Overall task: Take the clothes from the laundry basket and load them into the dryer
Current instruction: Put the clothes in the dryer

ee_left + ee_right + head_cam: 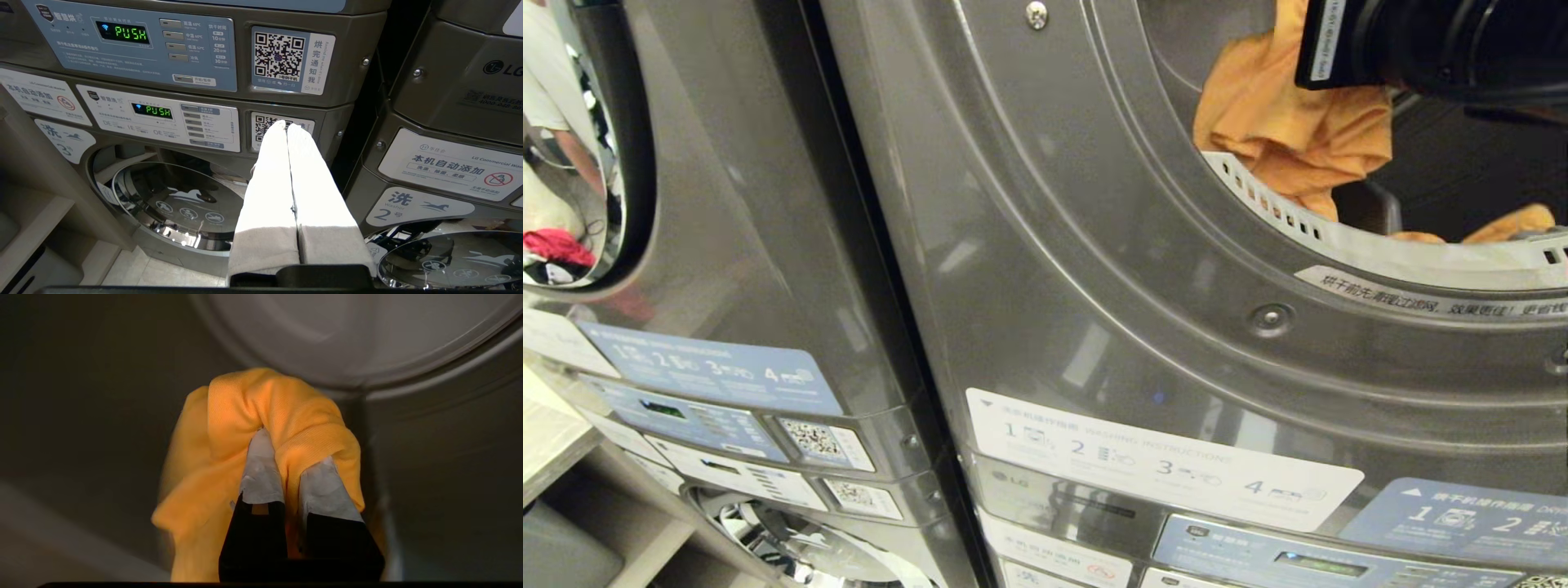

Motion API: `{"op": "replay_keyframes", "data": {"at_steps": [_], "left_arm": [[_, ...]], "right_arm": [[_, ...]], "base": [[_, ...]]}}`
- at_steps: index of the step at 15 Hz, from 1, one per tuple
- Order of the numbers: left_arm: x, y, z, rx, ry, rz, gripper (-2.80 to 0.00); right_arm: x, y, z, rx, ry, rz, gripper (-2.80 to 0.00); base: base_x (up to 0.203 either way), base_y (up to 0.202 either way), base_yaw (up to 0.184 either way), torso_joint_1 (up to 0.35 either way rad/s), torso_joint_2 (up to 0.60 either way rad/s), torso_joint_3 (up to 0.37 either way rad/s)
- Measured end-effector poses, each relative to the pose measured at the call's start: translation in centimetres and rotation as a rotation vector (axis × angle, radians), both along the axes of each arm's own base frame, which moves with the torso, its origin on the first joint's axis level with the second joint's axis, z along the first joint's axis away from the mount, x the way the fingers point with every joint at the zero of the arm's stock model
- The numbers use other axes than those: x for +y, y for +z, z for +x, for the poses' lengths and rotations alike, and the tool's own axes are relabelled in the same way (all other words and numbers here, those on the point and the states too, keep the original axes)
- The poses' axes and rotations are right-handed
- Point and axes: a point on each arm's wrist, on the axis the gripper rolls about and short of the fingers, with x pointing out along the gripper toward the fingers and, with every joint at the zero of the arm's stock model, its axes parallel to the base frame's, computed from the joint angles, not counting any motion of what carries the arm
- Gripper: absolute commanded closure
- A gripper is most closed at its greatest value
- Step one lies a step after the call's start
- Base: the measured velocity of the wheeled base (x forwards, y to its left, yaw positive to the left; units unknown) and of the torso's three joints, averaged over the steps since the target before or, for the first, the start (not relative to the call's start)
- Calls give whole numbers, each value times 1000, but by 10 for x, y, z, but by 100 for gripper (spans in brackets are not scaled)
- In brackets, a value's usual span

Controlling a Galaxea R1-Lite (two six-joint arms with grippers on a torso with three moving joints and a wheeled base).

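1. The right gripper (pixel 288 457) pinches a bunched orange cloth garment (pixel 261 416); its two white-padded fingers (pixel 261 473) are pressed onto a fold of the fabric, which wraps over and around both tips.
2. In the head view the black right arm (pixel 1445 41) reaches into the round opening of the grey metal dryer (pixel 1094 245); the orange garment (pixel 1290 114) hangs below the arm, inside the opening, and it is behind the white perforated rim (pixel 1258 192) at the lower left edge of the drum.
3. A second bit of orange fabric (pixel 1507 224) shows lower in the drum near the rim; it is perhaps part of the same garment, but the view does not let me tell.
4. The left gripper (pixel 286 126) hangs low in front of the stacked machines; its two long white fingers (pixel 269 183) are pressed together along their length and they hold nothing.
5. Behind the left gripper there are two control panels with green "PUSH" displays (pixel 131 33), a square QR-code sticker (pixel 280 55), and below them a round chrome washer door (pixel 179 204).
6. At the far left of the head view, the glass door of the neighbouring machine (pixel 580 147) reflects a person in a light shirt and some red cloth.
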Motion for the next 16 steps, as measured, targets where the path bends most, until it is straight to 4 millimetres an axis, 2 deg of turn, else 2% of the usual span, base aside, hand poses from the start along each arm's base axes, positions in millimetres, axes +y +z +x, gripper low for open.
{"op": "replay_keyframes", "data": {"at_steps": [1, 2, 5, 8, 11, 16], "left_arm": [[0, 0, 0, 0, 0, 0, 0], [0, 0, 0, 0, 0, 0, 0], [0, 0, 0, 0, 0, 0, 0], [0, 0, 0, 0, 0, 0, 0], [0, 0, 0, 0, 0, 0, 0], [0, 0, 0, 0, 0, 0, 0]], "right_arm": [[3, 0, 15, -21, -37, -29, 0], [5, 2, 29, -55, -66, -52, -280], [11, 4, 54, -135, -119, -109, -280], [14, -3, 62, -123, -98, -127, -280], [7, -3, 51, -116, -49, -150, -280], [-9, -25, 24, -22, -1, -189, -280]], "base": [[0, 0, 0, 0, 0, 0], [0, 0, 0, 0, 0, 0], [0, 0, 0, 0, 0, 0], [0, 0, 0, 0, 0, 0], [0, 0, 0, 0, 0, 0], [0, 0, 0, 0, 0, 0]]}}
